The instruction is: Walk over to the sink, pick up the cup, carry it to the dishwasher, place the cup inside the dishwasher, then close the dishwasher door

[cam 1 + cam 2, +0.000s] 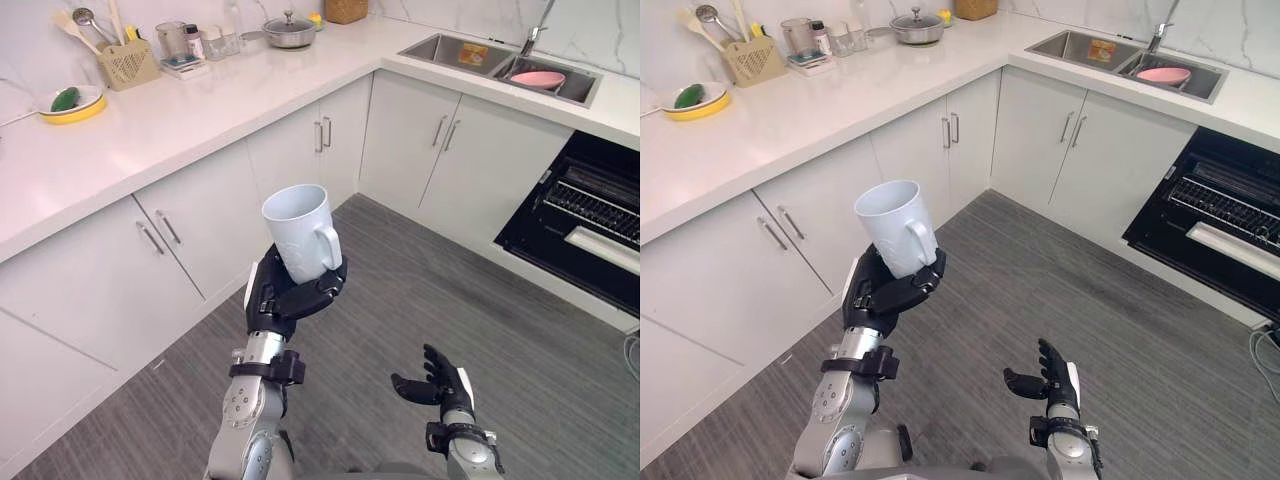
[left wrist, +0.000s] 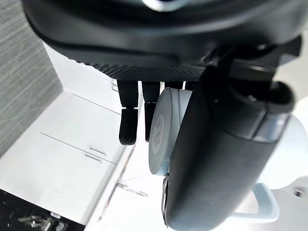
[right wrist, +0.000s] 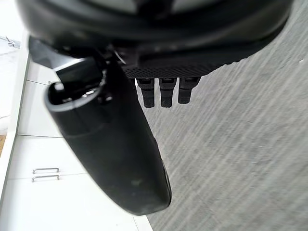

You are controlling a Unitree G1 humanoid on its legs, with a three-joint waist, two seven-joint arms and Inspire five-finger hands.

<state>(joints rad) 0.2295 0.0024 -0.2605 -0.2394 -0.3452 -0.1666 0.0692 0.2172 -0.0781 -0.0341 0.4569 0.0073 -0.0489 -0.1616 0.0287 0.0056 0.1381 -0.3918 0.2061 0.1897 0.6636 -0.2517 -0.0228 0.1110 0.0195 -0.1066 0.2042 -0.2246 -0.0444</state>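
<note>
Both eye views: holds cup [image 1: 297, 232] upright, mouth up, in left hand [image 1: 290, 295], fingers and thumb curled round its lower half, handle turned to the right, out over the floor [image 1: 420, 290] and well apart from the sink [image 1: 430, 45]. Carries right hand [image 1: 435, 385] lower, palm inward, fingers relaxed and loosely spread. From the left wrist, adds what the head misses: cup's round base [image 2: 161, 130], thumb [image 2: 216, 159] laid across its wall, fingers [image 2: 127, 125] reaching past the far side, handle [image 2: 267, 207] poking out beside the thumb. From the right wrist, shows straight fingers [image 3: 166, 91] over floor, with cabinets [image 3: 57, 202] alongside. Farther off: sink set in the bench [image 1: 180, 120] at far right, pink bowl [image 1: 538, 79] in one basin; below and right of it, dishwasher [image 1: 540, 240] standing open, rack [image 1: 598, 205] inside. Along the bench: pot [image 1: 289, 32], utensil holder [image 1: 128, 62], yellow plate [image 1: 72, 105]. Between cup and dishwasher: open floor.
</note>
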